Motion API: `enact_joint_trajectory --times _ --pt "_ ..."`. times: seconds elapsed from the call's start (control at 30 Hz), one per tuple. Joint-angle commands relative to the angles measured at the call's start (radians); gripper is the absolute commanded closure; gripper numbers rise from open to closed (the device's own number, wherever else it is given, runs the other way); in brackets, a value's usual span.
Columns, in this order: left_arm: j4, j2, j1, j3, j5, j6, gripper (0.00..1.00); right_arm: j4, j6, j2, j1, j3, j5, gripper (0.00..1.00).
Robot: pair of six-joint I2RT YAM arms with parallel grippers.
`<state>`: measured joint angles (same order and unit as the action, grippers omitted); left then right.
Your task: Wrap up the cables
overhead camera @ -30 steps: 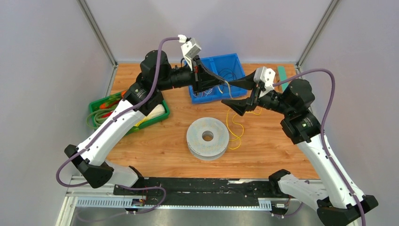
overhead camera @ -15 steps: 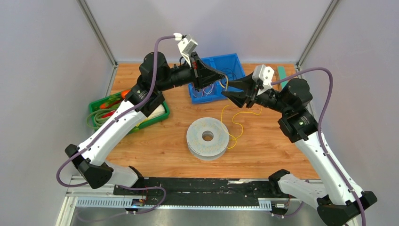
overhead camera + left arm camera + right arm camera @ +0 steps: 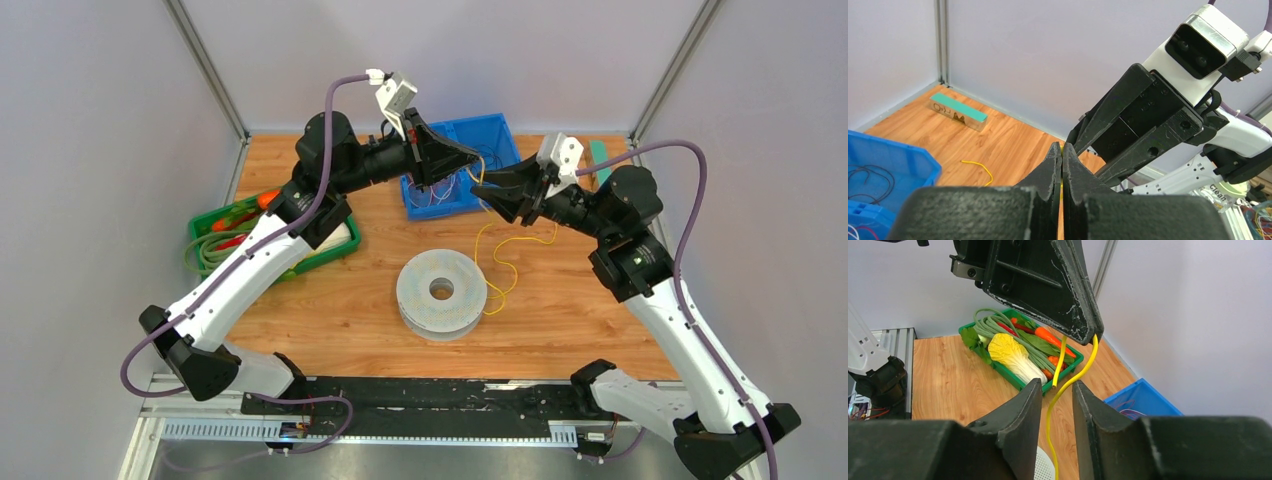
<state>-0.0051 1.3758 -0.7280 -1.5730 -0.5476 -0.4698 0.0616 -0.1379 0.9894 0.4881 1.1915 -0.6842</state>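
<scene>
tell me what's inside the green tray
A yellow-leafed cabbage, orange carrots, long green beans and something red lie in the green tray. Its floor is hidden under them, and the left arm passes over part of the tray.

Your left tool (image 3: 476, 158) is pinched tight at the end of an arm reaching inward. Your right tool (image 3: 484, 195) meets it nearly tip to tip, fingers slightly parted.

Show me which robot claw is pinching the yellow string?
The left gripper: its jaws are shut on the yellow cable, while the right gripper has open jaws around it.
</scene>
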Motion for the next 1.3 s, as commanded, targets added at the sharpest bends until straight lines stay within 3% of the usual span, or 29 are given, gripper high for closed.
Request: enact_joint_trajectory --times 0.0,0.17,0.3,0.4,0.53,0.63,0.77,0.87,0.97,1.1,1.27 --pt "0.050 -0.024 -0.004 0.013 -0.003 -0.010 1.00 -0.054 0.047 0.006 0.006 0.010 0.034 0.68" --pt "0.066 -0.037 -0.004 0.037 -0.008 -0.010 1.00 -0.086 0.076 0.011 0.004 0.005 0.063 0.79" --pt "0.067 -0.046 -0.004 0.050 -0.014 -0.006 1.00 -0.083 0.100 0.015 0.004 0.005 0.086 0.98" --pt "0.041 -0.060 -0.002 0.050 -0.025 0.017 1.00 -0.066 0.100 0.008 -0.003 0.003 0.117 1.00" --pt "-0.094 -0.093 0.045 0.045 -0.025 0.060 0.58 0.042 0.071 -0.008 -0.058 0.011 0.133 1.00" --pt "-0.299 -0.115 0.114 0.019 -0.043 0.175 0.29 0.170 -0.001 -0.018 -0.127 0.026 0.139 1.00" --pt "-0.733 -0.078 0.145 -0.067 -0.029 0.451 0.26 0.398 -0.097 0.026 -0.242 0.117 0.173 1.00" --pt "-0.893 -0.061 0.148 -0.027 -0.005 0.595 0.25 0.532 -0.146 0.077 -0.356 0.160 0.158 1.00" --pt "-0.929 -0.041 0.167 0.065 -0.023 0.628 0.24 0.637 -0.259 0.118 -0.433 0.154 0.163 1.00" --pt "-0.875 0.000 0.190 0.142 0.038 0.525 0.22 0.844 -0.406 0.193 -0.445 0.178 0.235 1.00" --pt "-0.855 0.109 0.216 0.154 0.040 0.568 0.21 0.785 -0.338 0.163 -0.456 0.109 0.324 1.00"
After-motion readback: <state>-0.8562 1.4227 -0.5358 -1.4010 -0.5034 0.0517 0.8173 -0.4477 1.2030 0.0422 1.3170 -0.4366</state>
